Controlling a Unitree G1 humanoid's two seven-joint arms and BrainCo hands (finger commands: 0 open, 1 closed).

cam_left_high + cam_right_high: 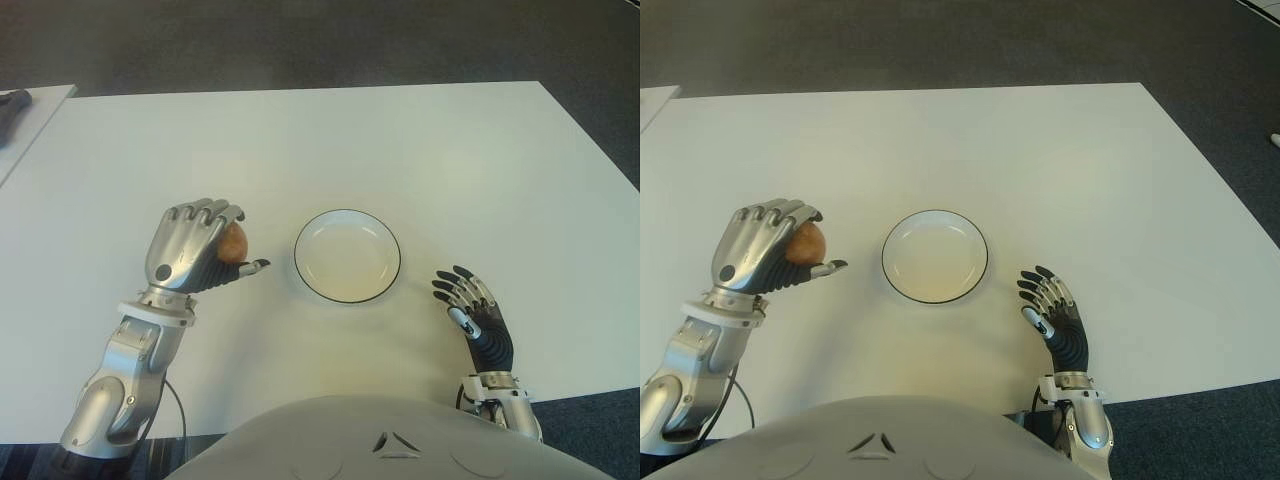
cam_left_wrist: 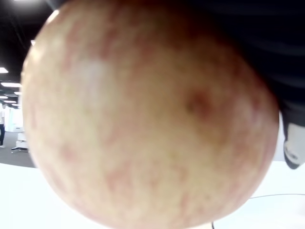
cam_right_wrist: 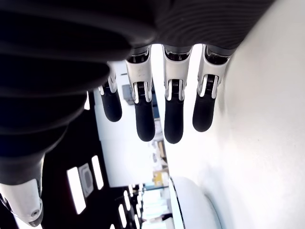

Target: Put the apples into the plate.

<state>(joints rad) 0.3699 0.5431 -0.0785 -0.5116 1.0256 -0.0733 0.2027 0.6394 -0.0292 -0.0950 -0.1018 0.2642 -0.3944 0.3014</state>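
Apple (image 2: 143, 119) gripped in left hand (image 1: 195, 250) fingers beside empty plate (image 1: 347, 256), ready to transfer; right hand (image 1: 470, 305) fingers spread, idle.

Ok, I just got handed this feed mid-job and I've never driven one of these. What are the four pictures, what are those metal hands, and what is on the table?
You are looking through a humanoid robot with two many-fingered hands. The two wide pictures come from the two eyes of its head camera, looking down at the white table; both show one scene. The grey curve at the bottom is the robot's own body.

The left hand is curled around an apple, just to the left of the plate, which has nothing in it. The right hand shows to the right of the plate, fingers spread, holding nothing.

The two close pictures come from the wrist cameras. The left wrist view is almost filled by the apple. The right wrist view shows that hand's fingers straightened beside the table.

No other apple is visible.
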